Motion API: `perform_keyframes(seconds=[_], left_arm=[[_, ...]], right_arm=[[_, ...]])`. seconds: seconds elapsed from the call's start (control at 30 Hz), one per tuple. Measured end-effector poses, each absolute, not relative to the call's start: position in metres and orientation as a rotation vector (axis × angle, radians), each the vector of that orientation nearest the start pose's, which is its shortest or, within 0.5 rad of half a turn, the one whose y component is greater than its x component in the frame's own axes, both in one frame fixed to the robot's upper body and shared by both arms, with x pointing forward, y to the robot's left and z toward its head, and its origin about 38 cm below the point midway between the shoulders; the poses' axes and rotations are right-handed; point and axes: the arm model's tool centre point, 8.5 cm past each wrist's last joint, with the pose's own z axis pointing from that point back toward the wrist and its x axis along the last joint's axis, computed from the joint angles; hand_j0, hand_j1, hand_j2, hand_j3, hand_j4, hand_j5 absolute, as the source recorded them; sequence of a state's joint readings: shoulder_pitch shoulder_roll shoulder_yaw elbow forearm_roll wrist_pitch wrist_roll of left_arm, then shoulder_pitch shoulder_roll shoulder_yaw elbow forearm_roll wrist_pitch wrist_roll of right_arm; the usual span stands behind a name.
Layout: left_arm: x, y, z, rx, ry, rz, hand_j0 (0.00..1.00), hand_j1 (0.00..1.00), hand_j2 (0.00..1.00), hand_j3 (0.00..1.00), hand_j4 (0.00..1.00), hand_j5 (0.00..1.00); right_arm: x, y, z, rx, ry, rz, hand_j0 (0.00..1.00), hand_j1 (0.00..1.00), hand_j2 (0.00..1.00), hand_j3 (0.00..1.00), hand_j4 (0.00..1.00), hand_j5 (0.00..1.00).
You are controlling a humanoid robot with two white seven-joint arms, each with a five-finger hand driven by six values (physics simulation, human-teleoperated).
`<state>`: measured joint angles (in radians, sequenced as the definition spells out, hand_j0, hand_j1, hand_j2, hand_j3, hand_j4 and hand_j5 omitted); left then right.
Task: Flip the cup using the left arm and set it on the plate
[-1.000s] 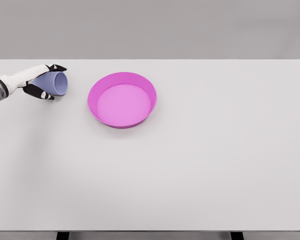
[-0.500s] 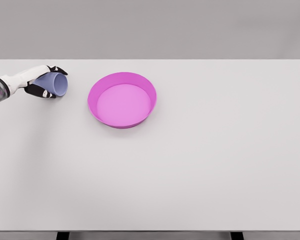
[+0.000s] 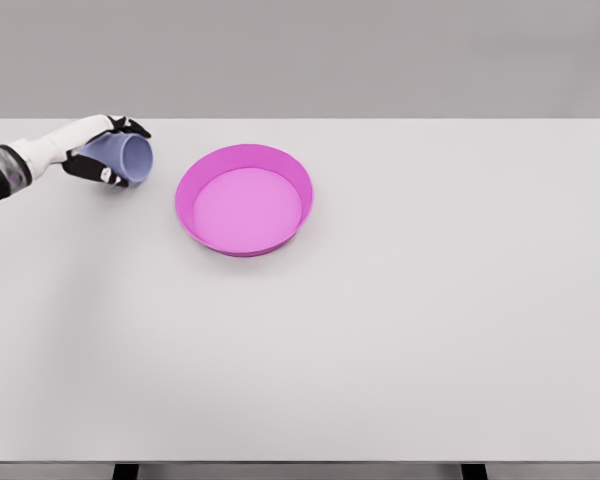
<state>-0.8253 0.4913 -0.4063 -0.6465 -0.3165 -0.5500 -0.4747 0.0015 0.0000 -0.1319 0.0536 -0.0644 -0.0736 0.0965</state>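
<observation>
One arm shows, the left, coming in from the left edge of the head view near the table's far left corner; the left hand (image 3: 98, 150) is wrapped around the cup (image 3: 127, 158), with dark fingers (image 3: 130, 125) over the top of it and more of them under it; so the hand is closed on the cup and holds it. The cup is pale blue-violet and lies on its side in the grasp, its mouth turned to the right and a little toward the camera, so that the inside wall can be seen; whether its lower edge touches the table or hangs just above it cannot be told. The plate (image 3: 188, 183) is magenta, round, with a raised rim and a flat lighter floor; it sits on the table just to the right of the cup, apart from it, with a strip of bare table between the two; nothing lies in it. The table (image 3: 410, 330) is white and fills most of the view; a grey wall stands behind its far edge; two dark legs show below its near edge. The forearm is white, with a grey banded section near the picture's edge.
</observation>
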Motion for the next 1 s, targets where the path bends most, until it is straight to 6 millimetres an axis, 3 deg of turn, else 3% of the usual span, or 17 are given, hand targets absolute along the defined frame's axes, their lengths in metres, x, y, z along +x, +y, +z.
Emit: perform_keyframes(seconds=[0.27,1.0], left_arm=[[0.535,0.354,0.185,0.317,-1.511,-1.289,0.7,0.7,0.7,0.7,0.7,0.7],[0.527,0.284,0.188,0.08,-1.739,-1.183,0.68,0.68,0.68,0.68,0.68,0.68]], right_arm=[[-0.011,-0.263,-0.261,0.004,-0.036,-0.194,1.0,1.0,1.0,1.0,1.0,1.0],[-0.011,-0.263,-0.261,0.004,-0.036,-0.194,1.0,1.0,1.0,1.0,1.0,1.0]])
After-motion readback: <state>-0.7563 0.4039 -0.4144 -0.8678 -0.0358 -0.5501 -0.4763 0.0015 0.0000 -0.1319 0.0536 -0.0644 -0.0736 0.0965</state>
